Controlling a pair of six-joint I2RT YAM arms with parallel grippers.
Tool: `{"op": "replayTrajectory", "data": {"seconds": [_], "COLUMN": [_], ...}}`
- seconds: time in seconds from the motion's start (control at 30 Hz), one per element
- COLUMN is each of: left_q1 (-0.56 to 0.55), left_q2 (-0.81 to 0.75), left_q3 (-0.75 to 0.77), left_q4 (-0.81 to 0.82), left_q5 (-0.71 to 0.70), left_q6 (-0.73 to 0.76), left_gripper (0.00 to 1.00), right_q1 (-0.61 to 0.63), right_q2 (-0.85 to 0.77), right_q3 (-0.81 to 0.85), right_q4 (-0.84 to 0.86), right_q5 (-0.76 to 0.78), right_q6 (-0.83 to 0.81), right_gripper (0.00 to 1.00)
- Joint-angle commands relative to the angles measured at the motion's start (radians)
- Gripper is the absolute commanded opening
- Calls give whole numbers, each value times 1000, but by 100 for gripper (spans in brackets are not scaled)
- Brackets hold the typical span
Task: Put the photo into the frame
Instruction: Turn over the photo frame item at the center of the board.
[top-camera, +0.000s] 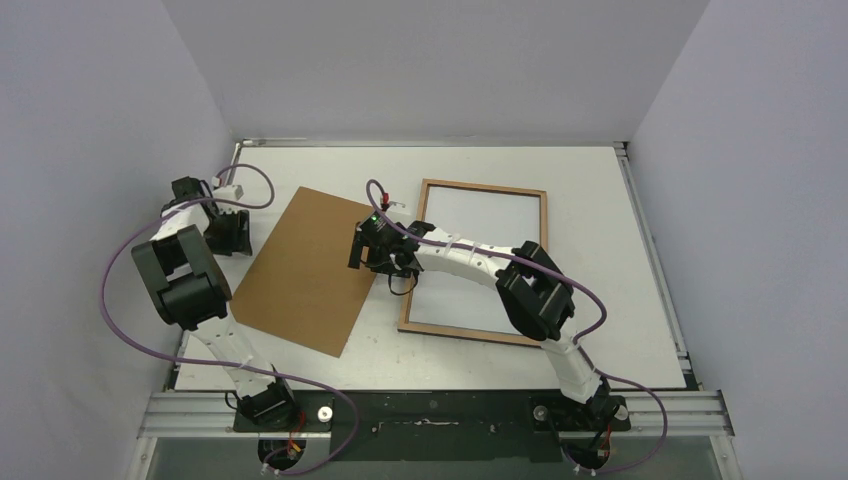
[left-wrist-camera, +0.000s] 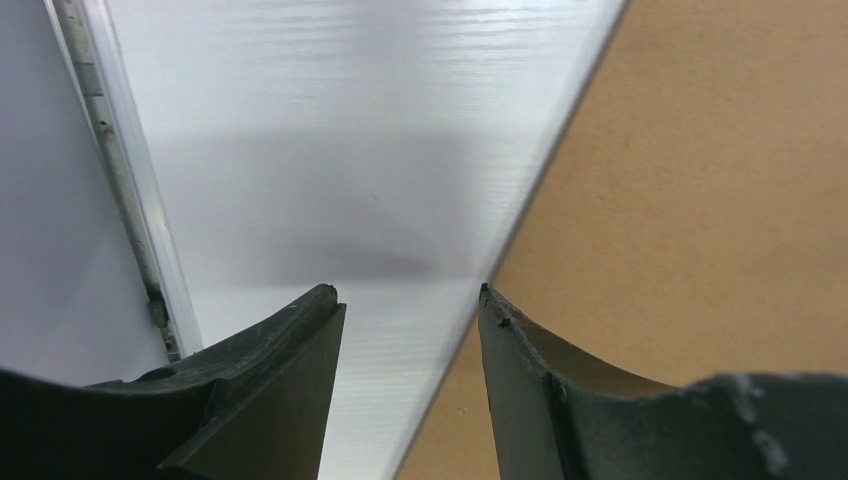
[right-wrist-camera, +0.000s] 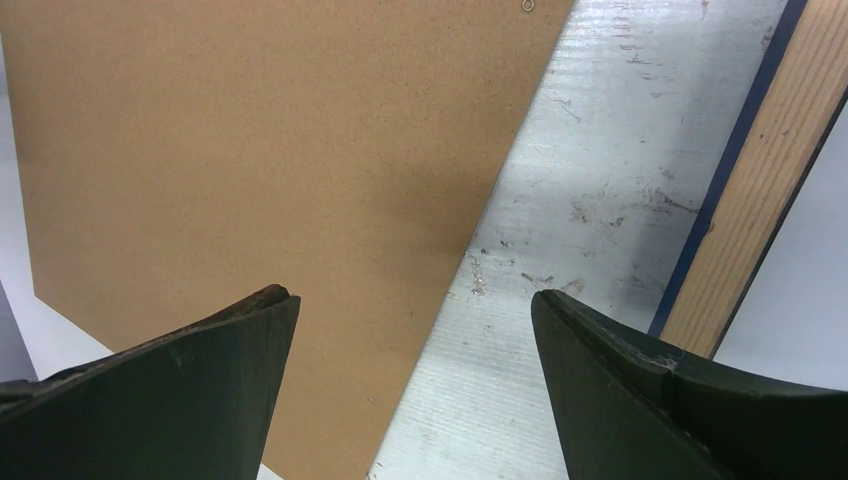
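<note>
Both spread and empty, left hand (left-wrist-camera: 408, 295), right hand (right-wrist-camera: 415, 300), thin wood-brown frame (top-camera: 485, 186), white within

Open table strip (right-wrist-camera: 580, 180), backing board (right-wrist-camera: 250, 150) and frame (right-wrist-camera: 770, 170) flanking

Looks like a robotics lab test cell. Blank wall panels (top-camera: 430, 60) at 9, 12 and 3 o'clock box in a white table (top-camera: 620, 300). Alu rail (top-camera: 190, 415) at 6 o'clock w/ two arms (top-camera: 535, 290) bolted on, purple cables (top-camera: 110, 300) looping loose.
</note>
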Motion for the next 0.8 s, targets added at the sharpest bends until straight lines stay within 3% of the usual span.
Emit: {"op": "replayTrajectory", "data": {"seconds": [0.0,0.4,0.77], "left_q1": [-8,-49,-70], "left_q2": [11,20,-15], "left_q3": [-17,-80,-189], "left_q4": [118,98,77], "left_q5": [-68,-46,12], "left_q6": [-12,-22,-30], "left_gripper": [50,46,41], "right_q1": [-3,-15,-31], "right_q2": [9,112,105], "right_q3": [-5,44,21], "right_q4": [42,58,116], "right_q5": [24,11,-34], "right_q6": [37,55,95], "right_gripper": [90,90,90]}}
